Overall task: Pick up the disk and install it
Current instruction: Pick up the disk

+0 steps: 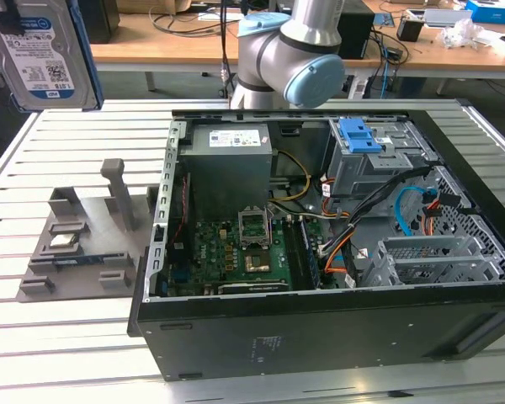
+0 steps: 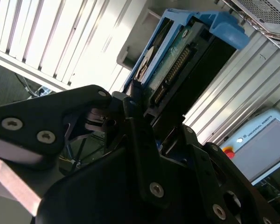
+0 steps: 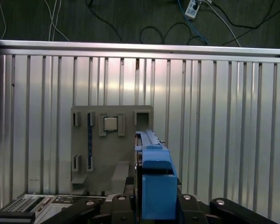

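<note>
Ribbed aluminium table [image 1: 67, 353], pale, with wooden desks [image 1: 177, 50] and assorted clutter behind it in the exterior view.

1. Computer case [image 1: 320, 337]: black, lying on its side on the table, open face up, toward the exterior view's right. Inside:
   - green motherboard [image 1: 227, 261] with a bare processor socket [image 1: 257, 225];
   - grey power supply [image 1: 231, 164] with a white label, against the far wall;
   - metal drive cage [image 1: 379, 164] topped by a blue plastic tab [image 1: 359, 135];
   - blue cable [image 1: 404, 210] among orange and black leads near the cage.

2. Fixture tray [image 1: 76, 252]: grey, flat on the table just beside the case, on the exterior view's left. Upright posts and slots. Small square silver chip [image 1: 63, 241] seated in one recess; same chip [image 3: 111, 123] in the first wrist view.

3. Robot arm [image 1: 290, 55]: silver with pale blue caps, behind the case.

4. Disk [image 1: 38, 55]: silver, blue-and-white label, blue bracket round the edges.
   - Held in the air, clear of table, tray and case, at the exterior view's upper left.
   - Disk [image 3: 154, 182] edge-on in the first wrist view, in front of one edge of the tray.
   - Disk [image 2: 175, 60] in the second wrist view, with connector row and circuit board exposed.

5. Gripper [image 3: 155, 200]: black, clamped on the disk, fingers [image 2: 140, 140] pressed against its bracketed sides.

6. Pendant [image 2: 266, 149]: grey, with a screen and a red button, in the second wrist view.
</note>
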